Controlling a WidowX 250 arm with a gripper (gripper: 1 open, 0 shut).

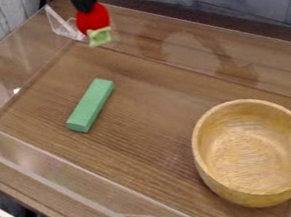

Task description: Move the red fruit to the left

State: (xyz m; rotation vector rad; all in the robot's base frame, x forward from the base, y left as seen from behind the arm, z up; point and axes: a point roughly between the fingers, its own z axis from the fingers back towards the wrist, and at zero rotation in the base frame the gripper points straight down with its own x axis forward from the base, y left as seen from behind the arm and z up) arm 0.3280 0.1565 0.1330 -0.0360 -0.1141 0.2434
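Note:
The red fruit [95, 22] is a small glossy red strawberry with a pale green cap pointing down. It hangs in the air at the upper left of the camera view, above the back left part of the wooden table. My gripper [90, 14] comes down from the top edge as a black shape and is shut on the fruit's upper part. Most of the gripper is cut off by the frame's top edge.
A flat green rectangular block [90, 105] lies left of centre on the table. A wooden bowl [256, 150] sits at the front right. Clear acrylic walls [22, 66] ring the table, with a small clear stand [62, 24] right beside the fruit.

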